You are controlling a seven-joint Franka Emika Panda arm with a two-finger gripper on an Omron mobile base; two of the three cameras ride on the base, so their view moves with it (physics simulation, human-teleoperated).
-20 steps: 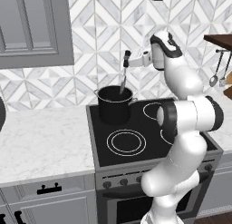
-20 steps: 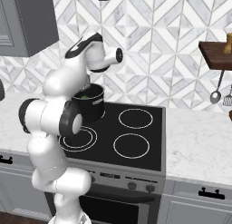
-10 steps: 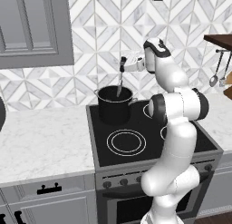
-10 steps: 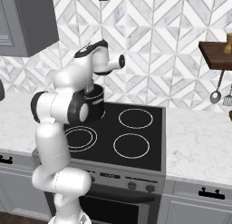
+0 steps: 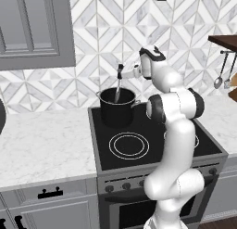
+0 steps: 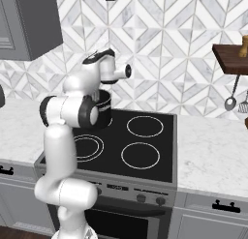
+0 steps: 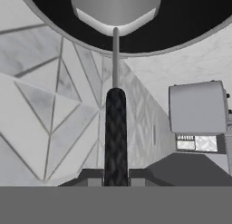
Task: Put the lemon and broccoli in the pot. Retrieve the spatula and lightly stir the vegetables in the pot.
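Observation:
The black pot (image 5: 117, 108) stands on the back left burner of the stove, half hidden behind my arm in the right base view (image 6: 103, 103). My gripper (image 5: 121, 73) hangs over it, shut on the black handle of the spatula (image 5: 118, 90), which slants down into the pot. In the hand view the handle (image 7: 115, 137) runs up between my fingertips (image 7: 92, 175) to a thin shaft and the slotted grey blade (image 7: 115, 7) inside the pot's dark interior (image 7: 195, 19). The lemon and broccoli are hidden from view.
Three burners (image 5: 128, 144) lie free on the black stovetop. Metal utensils (image 6: 232, 95) hang under a wooden shelf (image 6: 230, 54) at the right. Marble counter (image 5: 41, 144) runs on both sides. A grey boxy appliance (image 7: 197, 108) shows in the hand view.
My arm has swung from a wide bend on the right into a more upright stance. The spatula has stayed in the pot, shifting slightly to the left.

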